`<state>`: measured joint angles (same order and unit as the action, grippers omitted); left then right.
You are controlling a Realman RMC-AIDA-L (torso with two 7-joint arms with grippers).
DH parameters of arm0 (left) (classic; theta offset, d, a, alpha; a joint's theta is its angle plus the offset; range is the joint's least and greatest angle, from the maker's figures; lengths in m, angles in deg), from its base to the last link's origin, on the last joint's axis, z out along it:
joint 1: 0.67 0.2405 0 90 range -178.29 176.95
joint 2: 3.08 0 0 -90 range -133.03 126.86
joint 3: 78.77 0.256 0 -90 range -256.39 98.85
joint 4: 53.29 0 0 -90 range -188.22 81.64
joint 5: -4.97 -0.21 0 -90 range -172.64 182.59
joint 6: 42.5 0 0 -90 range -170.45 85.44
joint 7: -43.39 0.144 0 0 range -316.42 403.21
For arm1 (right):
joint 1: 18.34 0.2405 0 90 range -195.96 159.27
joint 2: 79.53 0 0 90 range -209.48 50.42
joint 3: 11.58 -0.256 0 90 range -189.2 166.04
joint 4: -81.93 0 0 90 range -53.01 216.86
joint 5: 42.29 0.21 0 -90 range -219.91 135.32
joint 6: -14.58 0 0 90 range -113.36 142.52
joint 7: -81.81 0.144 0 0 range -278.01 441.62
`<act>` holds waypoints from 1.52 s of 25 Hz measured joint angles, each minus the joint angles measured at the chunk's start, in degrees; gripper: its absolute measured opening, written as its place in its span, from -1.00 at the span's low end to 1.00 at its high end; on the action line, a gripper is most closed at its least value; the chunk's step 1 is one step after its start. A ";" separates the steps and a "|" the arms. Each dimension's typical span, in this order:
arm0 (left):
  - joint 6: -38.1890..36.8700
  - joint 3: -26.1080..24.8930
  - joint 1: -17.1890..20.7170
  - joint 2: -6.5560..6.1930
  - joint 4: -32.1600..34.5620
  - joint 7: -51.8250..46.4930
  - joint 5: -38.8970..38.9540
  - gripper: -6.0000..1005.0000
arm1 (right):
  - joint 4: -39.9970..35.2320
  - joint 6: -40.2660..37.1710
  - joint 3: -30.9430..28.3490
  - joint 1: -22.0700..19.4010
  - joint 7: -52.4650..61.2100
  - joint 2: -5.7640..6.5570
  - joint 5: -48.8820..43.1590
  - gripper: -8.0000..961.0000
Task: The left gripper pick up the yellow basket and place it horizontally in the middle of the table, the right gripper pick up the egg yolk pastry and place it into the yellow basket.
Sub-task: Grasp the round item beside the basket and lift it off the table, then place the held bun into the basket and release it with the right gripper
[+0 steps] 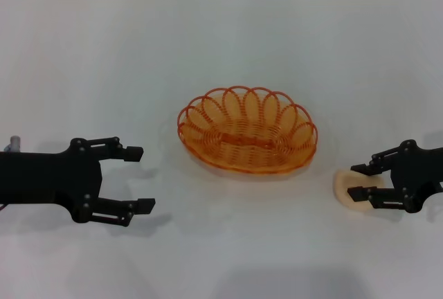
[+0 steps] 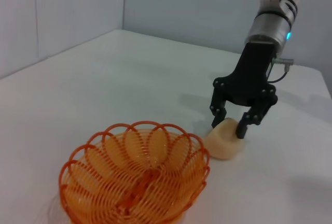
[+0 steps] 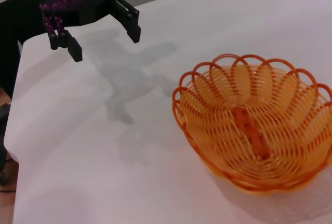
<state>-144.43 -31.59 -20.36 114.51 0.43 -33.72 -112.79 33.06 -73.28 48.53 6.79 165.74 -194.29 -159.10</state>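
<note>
Basket: the yellow basket (image 1: 247,131) sits long side across, near the middle of the tabletop (image 1: 228,43), upright and empty; its placing looks done.
Pastry: the egg yolk pastry (image 1: 349,194) rests on the tabletop to the right of the basket and a little nearer, close to it but apart from its rim.
Right end effector: the right gripper (image 1: 358,181) is low at the pastry, fingers spread with one on each side of the bun; the left wrist view (image 2: 229,120) shows the tips down around its top, and I cannot tell whether they touch it yet.
Left end effector: the left gripper (image 1: 140,179) hangs well to the left of the basket, fingers apart, holding nothing.
Step in hand: by my reading, grasping the pastry.
Doing it well: close gently and evenly, since the bun looks soft and a hard squeeze could dent it; grip low enough on the dome that it does not slip out upward.
After the grasp: lift clear of the scalloped rim before crossing left, then release over the woven base, not the sloping wall.
Risk: brushing the light basket could shift it.
</note>
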 joint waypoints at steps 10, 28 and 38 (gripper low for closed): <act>0.20 -0.30 0.00 0.00 0.07 0.01 -0.06 0.78 | 0.00 0.10 0.00 0.08 0.15 -0.02 -0.09 -0.66; -0.03 -0.04 0.86 0.00 0.07 0.46 -0.38 0.77 | -11.76 -6.92 -0.70 2.45 10.70 0.40 2.08 -0.89; 0.17 0.02 0.10 0.58 -0.01 0.47 -1.40 0.77 | -10.35 -1.46 3.26 5.82 12.53 -0.89 14.07 -0.90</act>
<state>-144.26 -31.57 -20.26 115.09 0.42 -33.24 -114.20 22.71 -74.74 51.79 12.61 178.27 -195.18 -145.03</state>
